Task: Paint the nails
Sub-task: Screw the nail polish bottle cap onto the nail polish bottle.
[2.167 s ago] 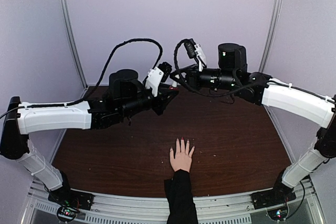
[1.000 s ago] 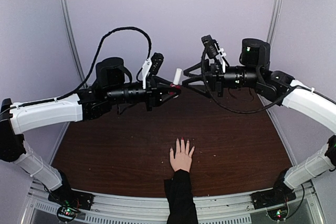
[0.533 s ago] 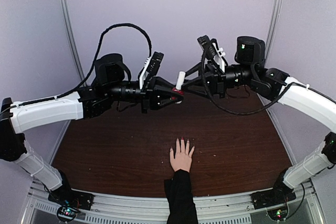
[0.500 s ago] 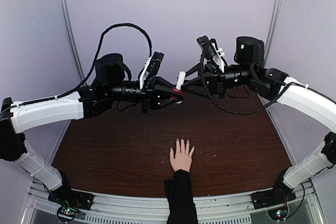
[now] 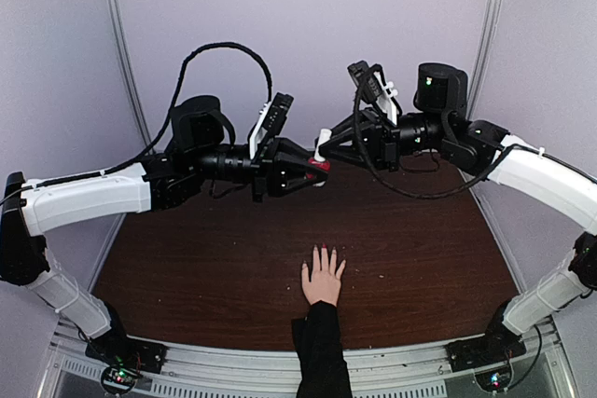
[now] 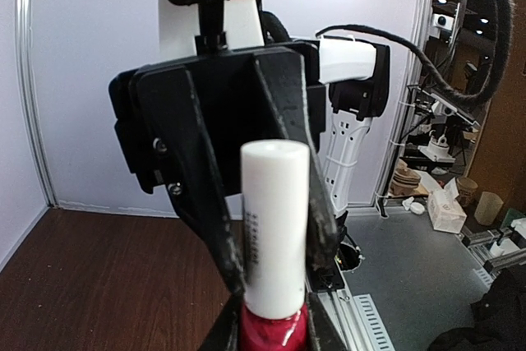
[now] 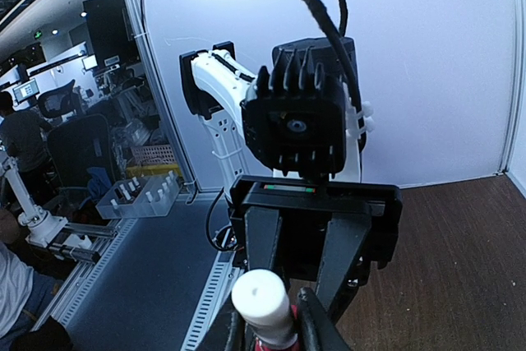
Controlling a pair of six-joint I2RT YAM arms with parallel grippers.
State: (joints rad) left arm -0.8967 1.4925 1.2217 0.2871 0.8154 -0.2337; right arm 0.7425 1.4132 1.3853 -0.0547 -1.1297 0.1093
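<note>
You see the nails (image 5: 324, 250) from above as tiny tips on the fingers of a pale hand (image 5: 323, 282), which lies flat and palm down on the dark wood table (image 5: 205, 267), near its front edge and about midway across. The fingers are spread apart and point toward the back wall, with a black sleeve (image 5: 320, 351) behind the wrist. A few fingertips look faintly red, but the nails are too small to tell painted from bare.

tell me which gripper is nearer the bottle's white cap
Right. Its fingers flank the white cap on both sides; the left gripper holds the red bottle just below the cap.
</note>
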